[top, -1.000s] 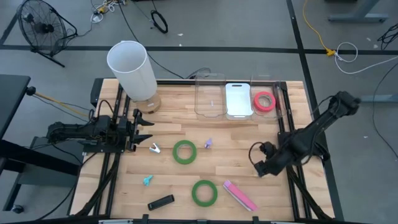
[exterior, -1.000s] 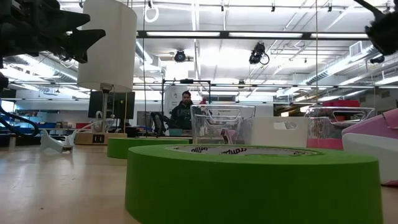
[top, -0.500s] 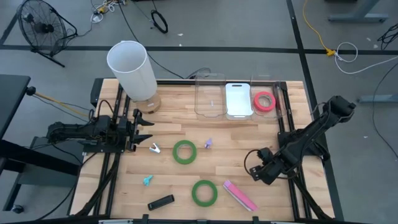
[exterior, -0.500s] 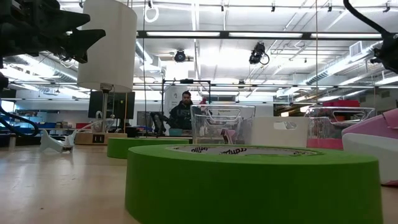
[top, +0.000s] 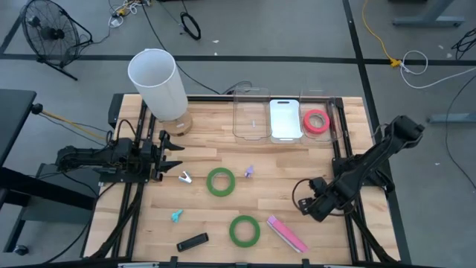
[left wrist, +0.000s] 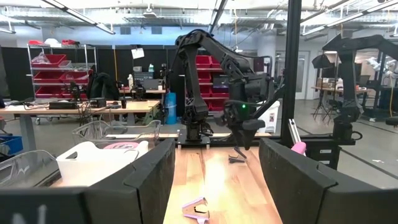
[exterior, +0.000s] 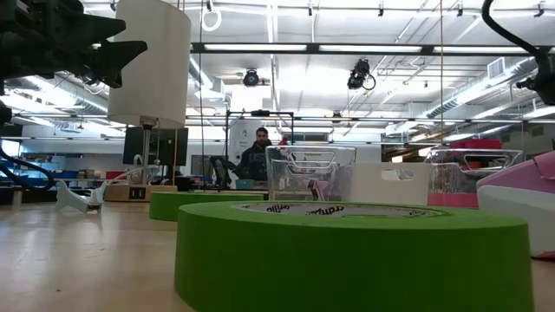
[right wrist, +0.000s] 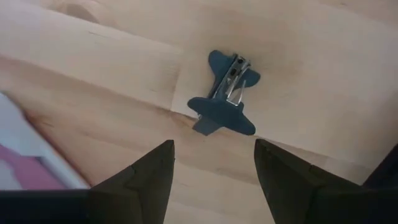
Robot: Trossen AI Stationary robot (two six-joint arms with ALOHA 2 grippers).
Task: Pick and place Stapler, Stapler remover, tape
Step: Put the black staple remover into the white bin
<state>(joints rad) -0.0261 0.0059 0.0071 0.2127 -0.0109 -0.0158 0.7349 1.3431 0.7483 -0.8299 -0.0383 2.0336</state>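
So the right gripper (top: 304, 204), fingers spread, hovers over a small dark-blue winged staple remover (right wrist: 222, 99) – its arm hides it from overhead; left gripper (top: 175, 155) at 9 o'clock, fingers apart.

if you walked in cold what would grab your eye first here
Probably the tall white cylinder standing at the table's far left corner, and the two green tape rolls lying on the bare wood mid-table. After that, the right gripper, open, poised over a dark blue staple remover near the pink stapler.
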